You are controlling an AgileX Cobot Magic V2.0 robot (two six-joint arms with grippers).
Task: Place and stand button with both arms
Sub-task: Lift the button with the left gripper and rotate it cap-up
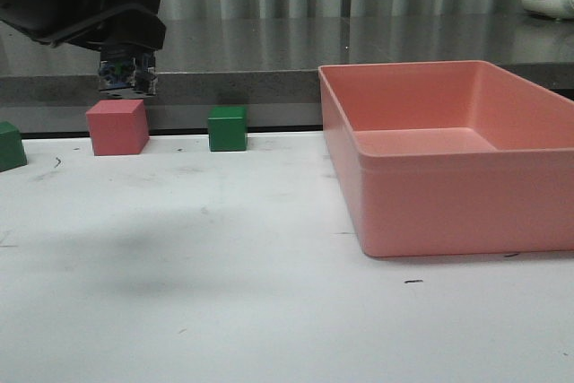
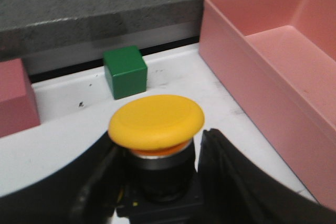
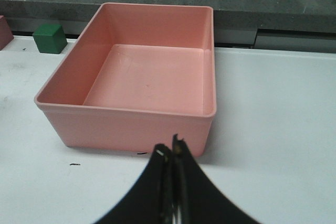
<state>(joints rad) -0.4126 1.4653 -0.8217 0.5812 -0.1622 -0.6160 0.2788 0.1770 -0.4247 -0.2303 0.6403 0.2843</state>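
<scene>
Left gripper (image 2: 157, 182) clamping the button (image 2: 156, 121), smooth yellow domed cap; right gripper (image 3: 170, 153) closed, empty; one rectangular pink bin (image 1: 430, 213), two green cubes (image 1: 227, 128).

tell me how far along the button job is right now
Done: the left gripper has the button clamped, held in the air above the pink cube. In hand: carrying it. Left: setting it upright on the table. The right gripper is shut and empty near the pink bin.

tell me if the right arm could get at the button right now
Probably not easily: the button is clamped in the left gripper, raised at the far left above the pink cube, while the right gripper sits shut beyond the tray.
</scene>
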